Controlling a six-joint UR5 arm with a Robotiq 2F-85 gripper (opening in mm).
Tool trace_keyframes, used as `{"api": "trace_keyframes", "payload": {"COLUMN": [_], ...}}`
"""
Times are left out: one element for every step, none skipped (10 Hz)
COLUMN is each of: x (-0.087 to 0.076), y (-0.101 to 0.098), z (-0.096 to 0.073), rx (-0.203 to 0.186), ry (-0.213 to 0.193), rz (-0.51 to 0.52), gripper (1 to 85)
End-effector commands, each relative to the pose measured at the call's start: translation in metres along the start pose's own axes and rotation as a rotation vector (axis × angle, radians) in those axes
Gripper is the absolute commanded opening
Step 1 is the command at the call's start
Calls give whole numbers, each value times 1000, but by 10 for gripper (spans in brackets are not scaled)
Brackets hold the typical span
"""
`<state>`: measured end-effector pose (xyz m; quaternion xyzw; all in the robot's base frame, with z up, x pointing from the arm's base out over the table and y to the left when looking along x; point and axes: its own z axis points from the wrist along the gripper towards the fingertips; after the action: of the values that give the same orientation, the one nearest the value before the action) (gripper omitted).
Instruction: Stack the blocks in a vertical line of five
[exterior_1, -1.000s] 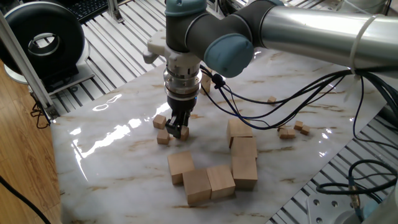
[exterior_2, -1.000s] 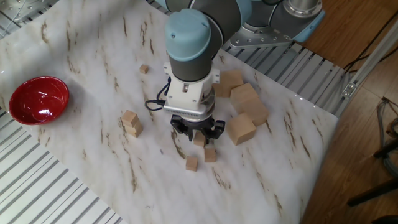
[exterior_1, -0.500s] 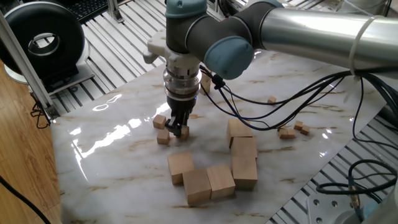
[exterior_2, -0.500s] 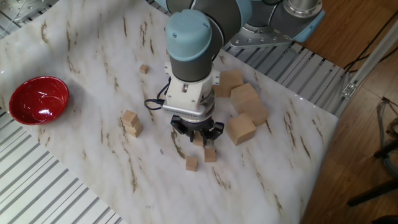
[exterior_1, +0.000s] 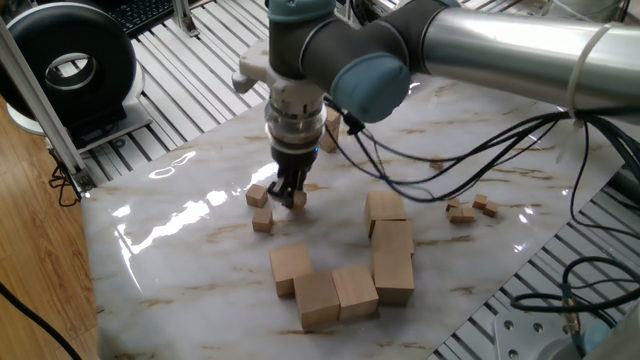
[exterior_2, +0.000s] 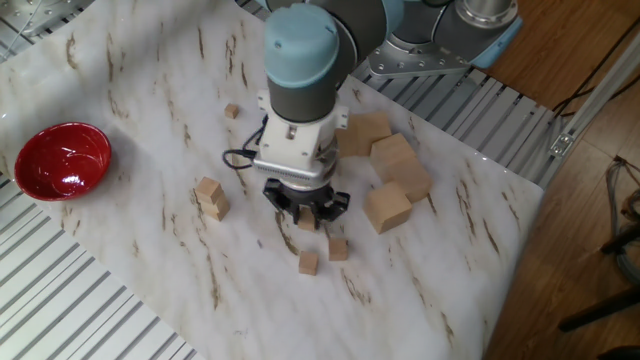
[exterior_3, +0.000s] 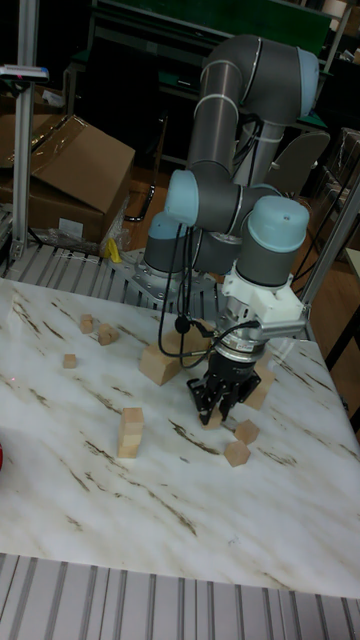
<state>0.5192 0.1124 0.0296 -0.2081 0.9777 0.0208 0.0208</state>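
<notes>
My gripper (exterior_1: 291, 197) (exterior_2: 306, 218) (exterior_3: 216, 410) is shut on one small wooden block (exterior_1: 298, 199) (exterior_2: 307, 224) (exterior_3: 212, 421), held just above the marble table. Two loose blocks (exterior_1: 258, 195) (exterior_1: 262, 220) lie right beside it; in the other fixed view they show as blocks (exterior_2: 338, 248) (exterior_2: 308, 262) just in front of the fingers. A short stack of three blocks (exterior_2: 211, 198) (exterior_3: 131, 432) stands apart to one side, free of the gripper. In one fixed view the arm partly hides that stack.
Several large wooden cubes (exterior_1: 354, 290) (exterior_2: 387, 208) (exterior_3: 160, 364) crowd together near the gripper. Tiny cubes (exterior_1: 460, 212) (exterior_2: 231, 111) (exterior_3: 86, 323) are scattered farther out. A red bowl (exterior_2: 62, 160) sits by one table edge. Cables (exterior_1: 470, 160) hang from the arm.
The gripper has shifted slightly sideways with the block between its fingers. The two loose blocks and the stack have stayed put.
</notes>
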Motion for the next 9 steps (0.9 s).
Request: {"api": "trace_keyframes", "payload": {"x": [6,10,15,20,23,23,24,26,26], "y": [-34,-50,-65,-80,-89,-95,-99,-93,-82], "z": [-21,-26,-31,-35,-36,-36,-36,-35,-34], "rx": [45,72,95,110,108,120,136,111,70], "ry": [10,18,27,38,42,47,56,62,53], "rz": [-73,-113,-154,-191,-205,-221,-234,-214,-173], "gripper": [223,223,223,223,223,227,230,233,253]}}
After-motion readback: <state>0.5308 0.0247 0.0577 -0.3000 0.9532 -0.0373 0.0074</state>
